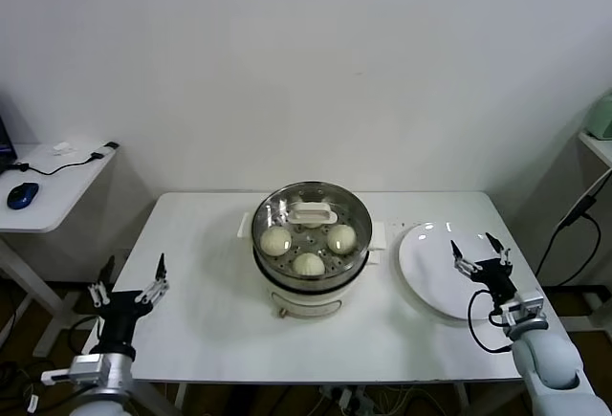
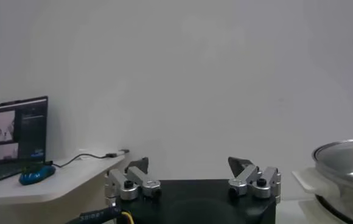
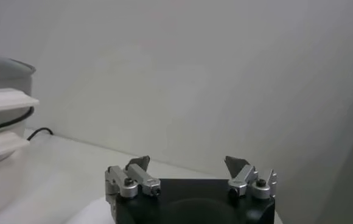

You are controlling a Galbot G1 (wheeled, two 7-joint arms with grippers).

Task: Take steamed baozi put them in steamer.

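Observation:
The steamer [image 1: 312,287], a shiny steel pot on a white base, stands at the table's middle. Three cream-white baozi [image 1: 308,264] lie on its perforated tray; a fourth shows partly behind the lid's handle. A glass lid with a white handle [image 1: 313,212] seems to rest on the pot. My left gripper [image 1: 129,277] is open and empty at the table's front left edge, far from the pot. My right gripper [image 1: 481,251] is open and empty over the white plate [image 1: 426,263]. The steamer's rim shows in the left wrist view [image 2: 347,159] and the right wrist view [image 3: 0,115].
The flat white plate lies right of the steamer and holds nothing. A side desk [image 1: 57,182] with a blue mouse [image 1: 21,194] and cable stands to the left; a laptop [image 2: 12,137] shows there in the left wrist view. A black cable hangs at the right.

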